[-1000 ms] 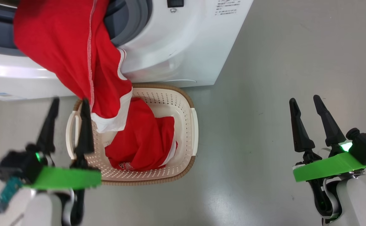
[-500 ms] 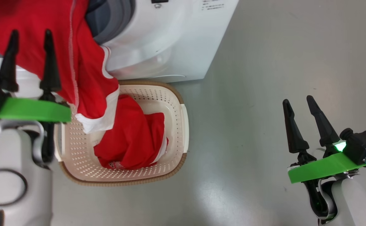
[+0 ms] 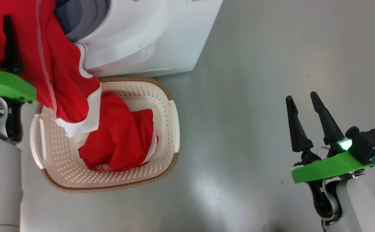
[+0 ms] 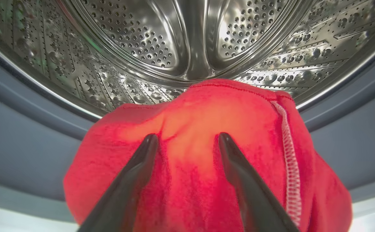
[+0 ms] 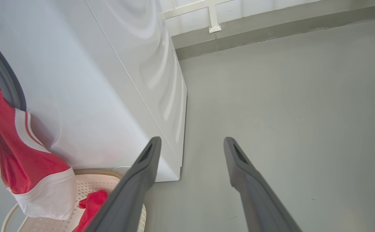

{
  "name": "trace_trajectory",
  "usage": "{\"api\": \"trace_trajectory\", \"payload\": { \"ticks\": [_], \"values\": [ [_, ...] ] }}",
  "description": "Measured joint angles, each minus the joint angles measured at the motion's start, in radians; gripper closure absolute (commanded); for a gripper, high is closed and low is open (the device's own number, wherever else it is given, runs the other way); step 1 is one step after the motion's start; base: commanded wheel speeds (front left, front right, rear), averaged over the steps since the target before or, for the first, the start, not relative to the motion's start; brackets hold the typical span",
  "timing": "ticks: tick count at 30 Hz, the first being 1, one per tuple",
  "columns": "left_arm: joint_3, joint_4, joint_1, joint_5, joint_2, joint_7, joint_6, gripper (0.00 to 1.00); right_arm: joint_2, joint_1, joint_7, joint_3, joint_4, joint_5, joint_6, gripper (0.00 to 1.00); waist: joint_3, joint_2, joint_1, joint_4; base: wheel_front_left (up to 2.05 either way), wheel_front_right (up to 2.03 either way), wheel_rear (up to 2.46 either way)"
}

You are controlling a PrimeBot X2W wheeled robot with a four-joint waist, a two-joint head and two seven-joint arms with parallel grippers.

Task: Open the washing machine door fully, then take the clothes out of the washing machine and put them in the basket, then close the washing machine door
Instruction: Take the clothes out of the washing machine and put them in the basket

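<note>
Head view looks down on the washing machine (image 3: 148, 38), its white front in the upper left, with the basket (image 3: 173, 129) standing on the grey floor (image 3: 255, 96) just in front of it. A hanging garment (image 3: 61, 74), bright red with white stitching, spills out of the machine's mouth past the grey rubber ring (image 3: 90, 16). Its white hem droops over the back left part of the basket. A crumpled garment (image 3: 119, 141), also red, lies inside the basket toward its middle and right side. The 2 pieces overlap from this angle, so whether they touch cannot be told. At the far left edge, 1 dark finger of the left gripper (image 4: 187, 138) stands against the red cloth near the machine's mouth.

Left wrist view looks straight into the perforated steel drum (image 4: 187, 38). The 2 fingers are spread apart and pinch nothing. Their tips are in front of the bunched top of the hanging garment where it lies over the lower lip of the ring. Whether they touch the cloth cannot be told.

Right gripper (image 3: 300, 96) sits at the lower right of the head view, well apart from the basket and over bare floor. Its 2 fingers are spread, with nothing between them.
</note>
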Motion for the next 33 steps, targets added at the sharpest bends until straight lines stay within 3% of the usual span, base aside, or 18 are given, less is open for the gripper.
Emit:
{"api": "trace_trajectory", "payload": {
  "ticks": [13,14,15,16,19,33],
  "values": [
    [-0.127,0.039,-0.035,-0.102,0.02,0.0,0.0,0.0,0.004,-0.007,0.0,0.0,-0.008,0.0,0.0,0.0,0.024,0.0,0.0,-0.019,0.0,0.0,0.0],
    [-0.133,0.039,-0.035,-0.105,0.023,0.0,0.0,0.08,0.004,-0.01,0.0,0.0,-0.008,0.0,0.0,0.0,0.025,0.0,0.0,-0.02,0.0,0.0,0.0],
    [-0.137,0.039,-0.036,-0.11,0.026,0.0,0.0,0.48,0.004,-0.014,0.0,0.0,-0.009,0.0,0.0,0.0,0.026,0.0,0.0,-0.021,0.0,0.0,0.0],
    [-0.139,0.039,-0.036,-0.111,0.029,0.0,0.0,0.48,0.004,-0.017,0.0,0.0,-0.01,0.0,0.0,0.0,0.027,0.0,0.0,-0.022,0.0,0.0,0.0],
    [-0.142,0.039,-0.036,-0.112,0.034,0.0,0.0,0.97,0.005,-0.017,0.0,-0.001,-0.012,0.0,0.0,0.0,0.028,-0.0001,0.0,-0.023,0.0,0.0,0.0],
    [-0.109,-0.066,0.011,-0.119,0.009,0.0,0.0,1.0,0.006,-0.017,0.0,-0.009,-0.012,0.0,0.0,0.0,0.017,0.0,0.0,0.004,0.0,0.0,0.0]
  ]
}}
